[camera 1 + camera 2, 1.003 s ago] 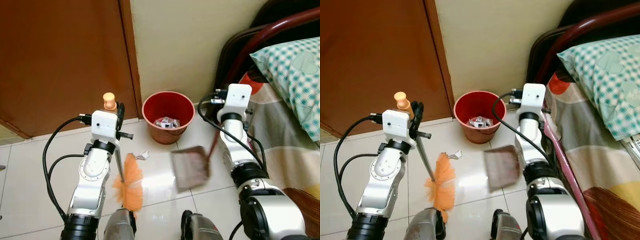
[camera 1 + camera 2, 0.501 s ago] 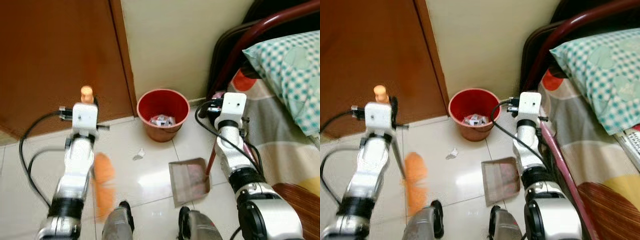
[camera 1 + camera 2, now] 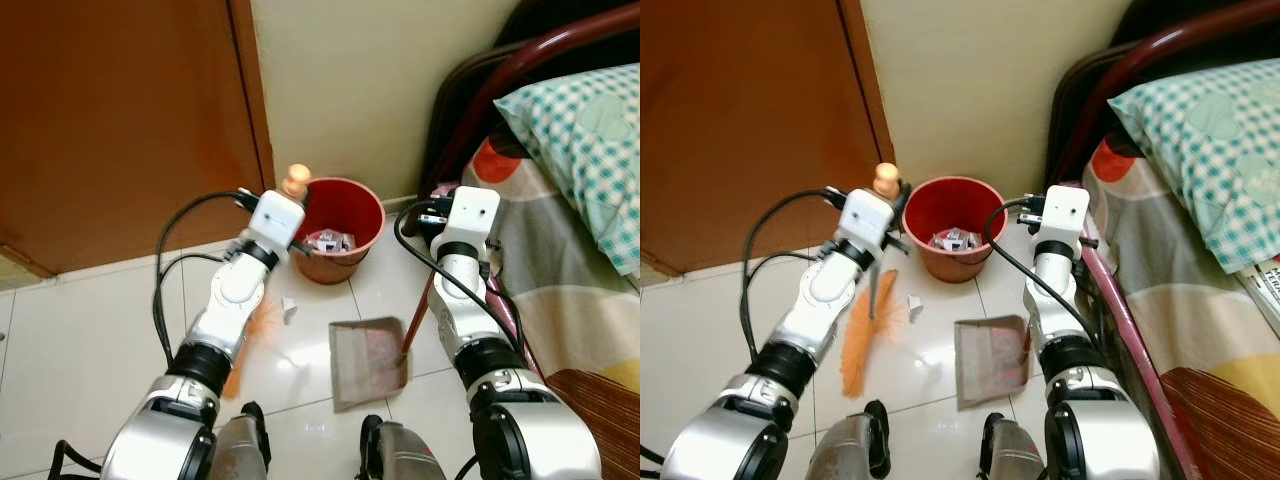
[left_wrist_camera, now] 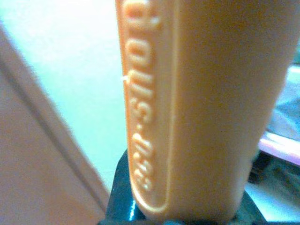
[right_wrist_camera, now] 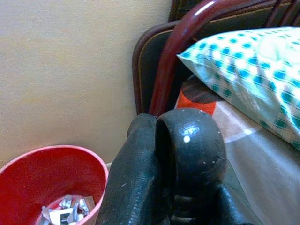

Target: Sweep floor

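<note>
Holding the orange broom (image 3: 862, 335) by its handle, left gripper (image 3: 883, 205) sits near the far left rim of the red bucket (image 3: 952, 228), fingers clamped on the handle; left wrist view has the orange handle with raised lettering pressed right against the camera. Broom shaft slants down and near-left from the gripper, orange bristles touching the white tile floor (image 3: 710, 320) just left of a small scrap of white paper (image 3: 913, 304). Scrap lies on the floor between the bristles and the dustpan (image 3: 990, 362), near side of the bucket.

Right gripper (image 3: 1051, 214) is right of the bucket, beside the bed (image 3: 1200, 300); it is closed on the dark rounded top of the dustpan handle, seen up close in the right wrist view. Reddish handle runs down to the brown dustpan, which rests flat on the floor, just right of the scrap and apart from it.

Bucket stands against the cream wall (image 3: 960, 80), with crumpled wrappers (image 3: 952, 240) inside at the bottom. Brown wooden door (image 3: 740, 120) at far left. Bed at right has a dark red curved frame (image 3: 1120, 75), patterned sheet and a green checked pillow (image 3: 1210, 150).
</note>
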Motion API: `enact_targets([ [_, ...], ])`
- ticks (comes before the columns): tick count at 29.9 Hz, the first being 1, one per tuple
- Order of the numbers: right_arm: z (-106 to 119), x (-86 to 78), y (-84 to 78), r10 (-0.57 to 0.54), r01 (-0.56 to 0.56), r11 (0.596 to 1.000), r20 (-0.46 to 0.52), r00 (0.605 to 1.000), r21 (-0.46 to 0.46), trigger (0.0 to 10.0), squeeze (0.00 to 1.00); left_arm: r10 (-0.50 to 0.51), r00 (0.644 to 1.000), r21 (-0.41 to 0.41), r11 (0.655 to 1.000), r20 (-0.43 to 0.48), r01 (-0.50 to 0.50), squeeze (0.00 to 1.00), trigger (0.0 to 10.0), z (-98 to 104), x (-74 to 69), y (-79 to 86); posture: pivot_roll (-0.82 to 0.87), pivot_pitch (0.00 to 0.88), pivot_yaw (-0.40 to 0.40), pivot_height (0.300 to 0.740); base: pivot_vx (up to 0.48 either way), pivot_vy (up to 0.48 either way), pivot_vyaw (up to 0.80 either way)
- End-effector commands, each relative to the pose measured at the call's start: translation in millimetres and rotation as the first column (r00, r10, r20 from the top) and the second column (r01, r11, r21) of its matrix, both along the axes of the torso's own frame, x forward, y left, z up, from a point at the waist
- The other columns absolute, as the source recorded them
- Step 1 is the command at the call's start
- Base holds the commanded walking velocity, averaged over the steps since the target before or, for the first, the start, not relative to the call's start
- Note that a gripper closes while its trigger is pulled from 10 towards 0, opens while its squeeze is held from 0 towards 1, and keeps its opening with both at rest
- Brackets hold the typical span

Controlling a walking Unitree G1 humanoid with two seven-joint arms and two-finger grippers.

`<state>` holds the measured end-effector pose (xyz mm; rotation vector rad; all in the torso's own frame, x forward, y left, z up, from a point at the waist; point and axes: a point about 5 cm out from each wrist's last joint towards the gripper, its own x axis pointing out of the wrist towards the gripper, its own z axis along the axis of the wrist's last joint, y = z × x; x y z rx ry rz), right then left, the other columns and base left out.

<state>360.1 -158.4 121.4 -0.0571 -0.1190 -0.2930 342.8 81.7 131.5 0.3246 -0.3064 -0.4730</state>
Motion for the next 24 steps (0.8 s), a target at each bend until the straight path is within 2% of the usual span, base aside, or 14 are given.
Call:
enact_targets([
  [1, 1, 0.7, 2.6, -0.006, 0.006, 1.000, 0.001, 1.000, 0.007, 10.0, 0.00, -0.067, 0.998, -0.004, 0.998, -0.007, 0.067, 0.00, 10.0, -7, -6.0, -5.2, 0.05, 0.260, 0.020, 0.740, 0.000, 0.000, 0.00],
  [3, 0, 0.5, 2.4, -0.010, 0.010, 1.000, -0.002, 1.000, -0.001, 10.0, 0.00, -0.125, 0.992, -0.013, 0.992, -0.017, 0.125, 0.00, 10.0, -10, -11.3, -11.3, 0.05, 0.260, 0.020, 0.740, 0.000, 0.000, 0.00],
  [6, 0, -0.2, -7.8, -0.089, 0.088, 0.994, -0.006, 0.996, -0.067, 10.0, 0.00, -0.198, 0.980, -0.017, 0.980, -0.014, 0.197, 0.00, 10.0, -15, -19.0, -20.9, 0.05, 0.262, 0.019, 0.740, 0.000, 0.000, 0.00],
  [13, 0, -0.6, -13.4, -0.119, 0.118, 0.990, -0.007, 0.993, -0.070, 10.0, 0.00, -0.300, 0.954, -0.034, 0.953, 0.004, 0.300, 0.00, 10.0, -16, -30.6, -41.5, 0.05, 0.266, 0.023, 0.740, 0.000, 0.000, 0.00],
  [16, -2, -1.5, -14.5, -0.126, 0.125, 0.989, -0.011, 0.992, -0.084, 10.0, 0.00, -0.375, 0.927, -0.059, 0.925, 0.024, 0.376, 0.00, 10.0, -14, -39.5, -56.5, 0.05, 0.267, 0.020, 0.740, 0.000, 0.000, 0.00],
  [17, -2, -1.5, -14.5, -0.126, 0.125, 0.989, -0.011, 0.992, -0.084, 10.0, 0.00, -0.375, 0.927, -0.059, 0.925, 0.024, 0.376, 0.00, 10.0, -14, -39.5, -56.5, 0.05, 0.267, 0.020, 0.740, 0.000, 0.000, 0.00],
  [22, -4, -2.8, -22.7, -0.175, 0.170, 0.977, -0.022, 0.984, -0.130, 10.0, 0.00, -0.496, 0.867, -0.106, 0.860, 0.048, 0.499, 0.00, 10.0, -10, -60.0, -80.9, 0.05, 0.266, 0.014, 0.740, 0.000, 0.000, 0.00],
  [24, -3, -2.7, -23.7, -0.177, 0.172, 0.976, -0.022, 0.984, -0.135, 10.0, 0.00, -0.503, 0.863, -0.113, 0.855, 0.050, 0.506, 0.00, 10.0, -10, -61.9, -83.0, 0.05, 0.266, 0.013, 0.740, 0.000, 0.000, 0.00],
])
